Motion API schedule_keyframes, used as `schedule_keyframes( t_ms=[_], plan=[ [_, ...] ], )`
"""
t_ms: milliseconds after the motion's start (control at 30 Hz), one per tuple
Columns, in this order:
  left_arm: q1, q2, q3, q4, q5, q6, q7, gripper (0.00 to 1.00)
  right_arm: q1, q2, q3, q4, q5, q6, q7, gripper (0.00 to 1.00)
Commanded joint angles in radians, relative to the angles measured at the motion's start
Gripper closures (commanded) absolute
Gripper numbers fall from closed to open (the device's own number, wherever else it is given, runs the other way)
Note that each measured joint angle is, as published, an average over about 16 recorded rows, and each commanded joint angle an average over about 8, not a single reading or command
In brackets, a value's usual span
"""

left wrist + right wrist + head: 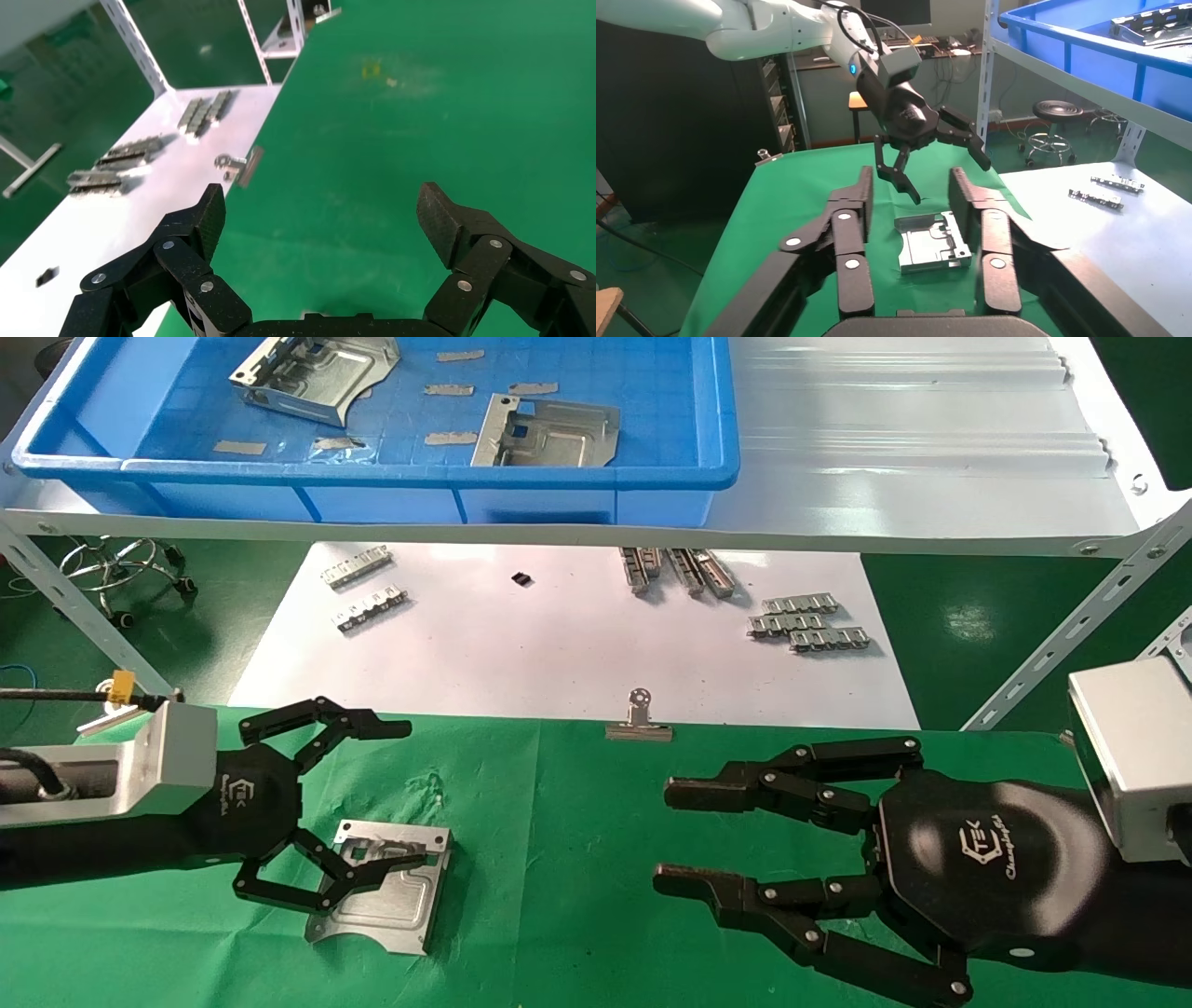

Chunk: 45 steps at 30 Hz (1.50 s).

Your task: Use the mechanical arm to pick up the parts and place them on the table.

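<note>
Two tools noted nearest the camera, both low over the green tabletop (559, 896). Found the right tool (670, 837) with fingers spread wide and nothing between them, idle on its own side. Found the left tool (400, 794) likewise spread and gripping nothing, poised at one part (391, 905) that lay flat on the cloth. From the head view, could not tell whether its lower finger touched that plate or merely crossed above it. In the right wrist view, seemed to hang just clear of the part's surface.

Judged the placing step done for this plate, with the letting-go finished or nearly so.

Farther out, saw a binder clip (639, 719) at the cloth's far edge. Beyond it, made out a white sheet (559, 645) carrying small toothed strips (808, 624), none of them the task's concern.

Farthest, on the pale shelf (931, 449), saw a blue bin (419, 474). Counted two more parts in it, one (312, 374) left of the middle, farther back, and one (549, 430) right of the middle by the near rim, among small grey slips (450, 390).

Judged the next move to call for lifting the left tool straight off the plate without dragging it. Would then need a reach up over the bin's near rim, fingers kept wide, to close on the edge of a thin plate.
</note>
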State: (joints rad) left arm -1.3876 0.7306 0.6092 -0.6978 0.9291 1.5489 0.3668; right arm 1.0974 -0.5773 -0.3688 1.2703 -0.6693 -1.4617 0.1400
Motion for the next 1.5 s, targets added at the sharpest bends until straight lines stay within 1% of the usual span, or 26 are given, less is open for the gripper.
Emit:
schedule_keyframes(
  t_ms=[33,1067,1267,1500],
  plan=[
    [0.019,-0.007,-0.02,-0.035,-0.012,-0.003,-0.033,0.0,0.0,0.0,0.0,0.0,0.0,0.0,0.0,0.0],
    [0.306,-0.117,-0.322,-0.573,-0.194,-0.051,-0.54,0.0,0.0,0.0,0.0,0.0,0.0,0.0,0.0,0.0],
    [0.33,-0.126,-0.347,-0.619,-0.211,-0.055,-0.573,0.0,0.0,0.0,0.0,0.0,0.0,0.0,0.0,0.0],
    [0.325,-0.124,-0.341,-0.606,-0.208,-0.055,-0.564,0.0,0.0,0.0,0.0,0.0,0.0,0.0,0.0,0.0]
  ],
)
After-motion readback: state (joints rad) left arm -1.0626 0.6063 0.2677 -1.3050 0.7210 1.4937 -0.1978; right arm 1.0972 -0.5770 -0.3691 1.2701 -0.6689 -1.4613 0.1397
